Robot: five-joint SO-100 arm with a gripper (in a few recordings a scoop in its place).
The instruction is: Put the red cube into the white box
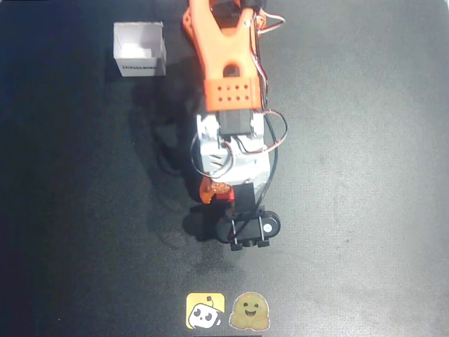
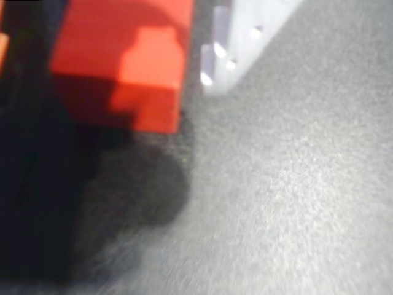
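Two stickers [image 1: 224, 312] were stuck at the bottom edge of the dark tabletop [image 1: 365, 175] in the overhead view, one yellow with a little robot face, one a smiley blob. Pretty much mid-frame, the orange arm [image 1: 221, 49] was stretched down from the top edge, with its white wrist section and a black camera mount below that.

The gripper [image 1: 216, 191] was mostly buried under the wrist from above, only a bit of orange and red was seen poking out there. In the wrist view the red cube [image 2: 123, 61] was seen big and blurry at upper left, with a pale finger [image 2: 245, 37] just to its right and a dark shape on its left. So the cube looked to be standing between the gripper's open fingers, on the tabletop, with shadow thrown beside it.

The white box [image 1: 139, 49] was sat open-topped at upper left of the overhead view, well apart from the cube, dark printed text on its near wall.
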